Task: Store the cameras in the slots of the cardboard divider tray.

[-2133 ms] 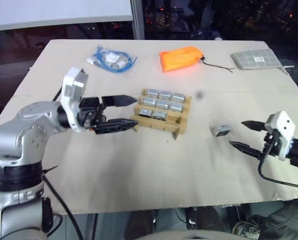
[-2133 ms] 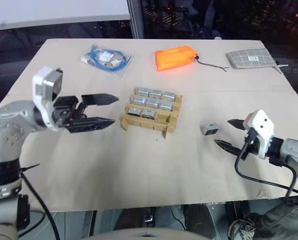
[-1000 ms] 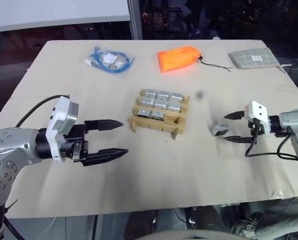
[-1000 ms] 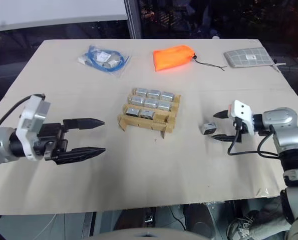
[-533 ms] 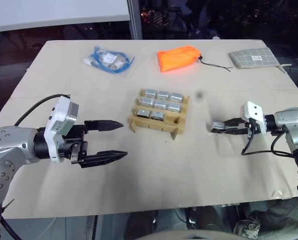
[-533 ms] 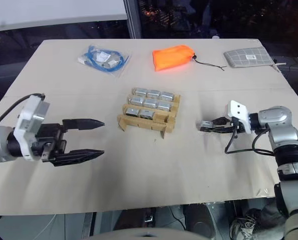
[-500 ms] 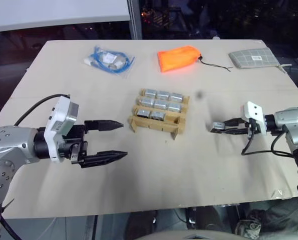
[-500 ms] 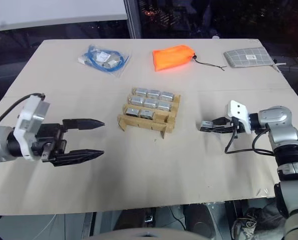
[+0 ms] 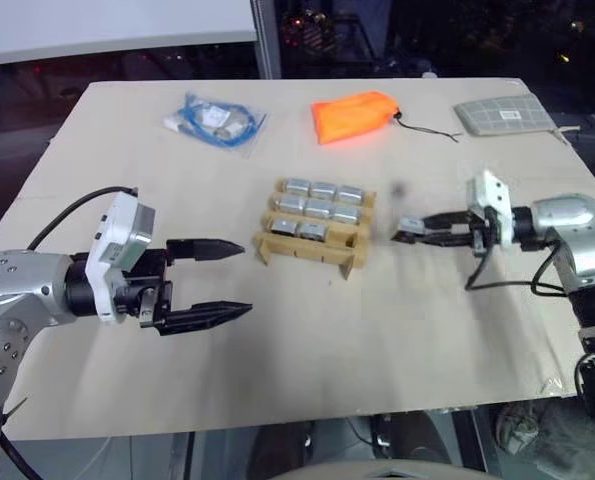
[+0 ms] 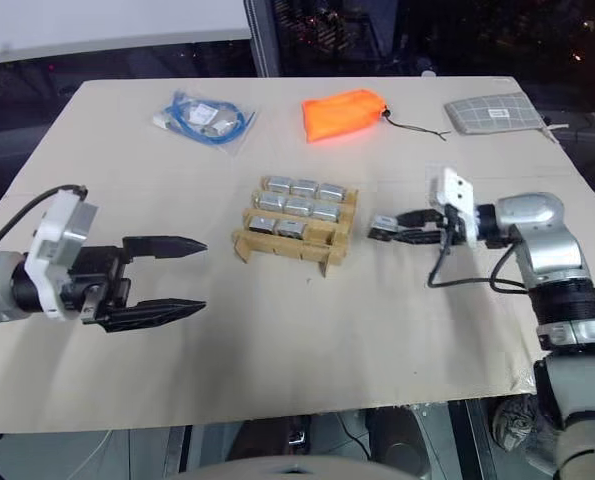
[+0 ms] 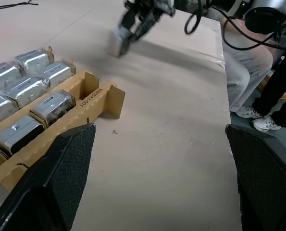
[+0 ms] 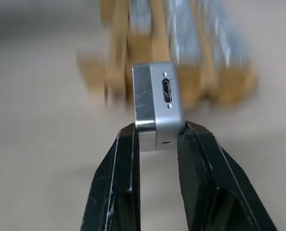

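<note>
Your left gripper (image 9: 227, 278) hovers wide open at lower left. At centre frame sits the tan cardboard divider tray (image 9: 312, 250), with eight silver-grey cameras (image 9: 321, 208) slotted. Right of it, your right gripper (image 9: 409, 231) pinches a small silver-grey boxy camera (image 12: 158, 105) above the table.

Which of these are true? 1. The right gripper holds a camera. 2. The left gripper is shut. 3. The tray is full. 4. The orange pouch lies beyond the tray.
1. True: the right gripper is clamped on a camera.
2. False: the left gripper is open and holds nothing.
3. False: the tray has one free slot in its near row.
4. True: the orange pouch lies farther up the table.
</note>
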`<act>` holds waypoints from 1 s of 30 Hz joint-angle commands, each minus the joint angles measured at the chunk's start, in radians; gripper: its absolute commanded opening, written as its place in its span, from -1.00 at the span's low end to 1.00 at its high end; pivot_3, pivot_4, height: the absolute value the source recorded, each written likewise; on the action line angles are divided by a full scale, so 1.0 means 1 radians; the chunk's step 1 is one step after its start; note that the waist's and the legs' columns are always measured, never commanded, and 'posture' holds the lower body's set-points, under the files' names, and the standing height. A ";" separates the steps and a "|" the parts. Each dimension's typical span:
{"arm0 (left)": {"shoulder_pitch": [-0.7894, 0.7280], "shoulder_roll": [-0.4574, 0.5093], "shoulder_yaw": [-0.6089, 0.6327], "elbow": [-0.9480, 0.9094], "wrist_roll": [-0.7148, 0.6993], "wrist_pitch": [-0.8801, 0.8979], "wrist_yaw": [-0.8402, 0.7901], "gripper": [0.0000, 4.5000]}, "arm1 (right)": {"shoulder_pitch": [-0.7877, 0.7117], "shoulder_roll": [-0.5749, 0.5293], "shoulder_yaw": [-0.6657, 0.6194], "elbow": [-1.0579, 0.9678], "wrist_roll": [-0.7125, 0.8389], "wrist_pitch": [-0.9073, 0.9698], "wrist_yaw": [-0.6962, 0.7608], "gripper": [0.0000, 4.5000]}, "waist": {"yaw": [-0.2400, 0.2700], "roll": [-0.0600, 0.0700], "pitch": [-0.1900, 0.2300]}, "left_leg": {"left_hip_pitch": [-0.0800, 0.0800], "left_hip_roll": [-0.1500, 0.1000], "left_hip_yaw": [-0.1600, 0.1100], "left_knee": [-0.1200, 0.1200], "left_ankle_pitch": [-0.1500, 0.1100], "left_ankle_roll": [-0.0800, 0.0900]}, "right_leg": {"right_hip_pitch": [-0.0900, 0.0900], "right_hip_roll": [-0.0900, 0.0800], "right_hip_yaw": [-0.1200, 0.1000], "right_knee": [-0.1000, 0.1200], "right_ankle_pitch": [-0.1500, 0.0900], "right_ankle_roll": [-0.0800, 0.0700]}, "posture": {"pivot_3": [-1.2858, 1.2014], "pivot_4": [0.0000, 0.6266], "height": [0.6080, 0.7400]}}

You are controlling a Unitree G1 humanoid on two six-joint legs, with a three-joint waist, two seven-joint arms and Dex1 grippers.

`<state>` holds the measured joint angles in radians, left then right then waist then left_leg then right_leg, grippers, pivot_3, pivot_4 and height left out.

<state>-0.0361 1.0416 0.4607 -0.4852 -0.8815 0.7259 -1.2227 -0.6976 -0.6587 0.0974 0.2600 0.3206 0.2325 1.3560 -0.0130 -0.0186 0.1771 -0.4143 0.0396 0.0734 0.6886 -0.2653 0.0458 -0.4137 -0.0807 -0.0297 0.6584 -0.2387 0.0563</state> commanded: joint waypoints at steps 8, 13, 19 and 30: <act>-0.003 0.020 0.004 0.034 0.046 -0.050 -0.034 1.00 | -0.112 0.133 0.062 -0.217 -0.030 0.214 -0.237 -0.76 | 0.002 0.000 0.000 | -0.001 -0.001 0.000 -0.001 0.000 0.000 | -0.001 -0.001 -0.001 0.000 0.000 0.000 | 0.03 -0.52 1.00; -0.006 0.020 -0.004 0.047 0.060 -0.066 -0.047 1.00 | -0.111 0.146 0.117 -0.209 -0.071 0.222 -0.250 -0.76 | 0.002 0.000 0.000 | -0.001 -0.001 0.000 -0.001 0.000 0.000 | -0.001 -0.001 -0.001 -0.001 0.000 0.000 | 0.03 -0.52 1.00; -0.008 0.022 -0.011 0.063 0.078 -0.082 -0.063 1.00 | -0.088 0.139 0.162 -0.187 -0.132 0.192 -0.259 -0.76 | 0.001 0.000 0.000 | -0.001 -0.001 0.000 -0.001 0.000 0.000 | -0.001 0.000 -0.001 -0.001 0.000 0.000 | 0.03 -0.52 1.00; -0.013 0.032 -0.027 0.087 0.098 -0.101 -0.084 1.00 | -0.063 0.165 0.183 -0.183 -0.169 0.180 -0.277 -0.76 | 0.001 0.000 0.000 | -0.001 -0.001 0.000 -0.002 0.000 0.000 | -0.001 0.000 -0.001 -0.001 0.000 0.000 | 0.03 -0.52 1.00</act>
<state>-0.0396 1.0581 0.4227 -0.3959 -0.7832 0.6415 -1.2968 -0.7557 -0.4966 0.2990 0.0954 0.1435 0.4138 1.0867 -0.0123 -0.0185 0.1772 -0.4156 0.0389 0.0737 0.6870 -0.2654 0.0459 -0.4149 -0.0811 -0.0305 0.6570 -0.2387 0.0562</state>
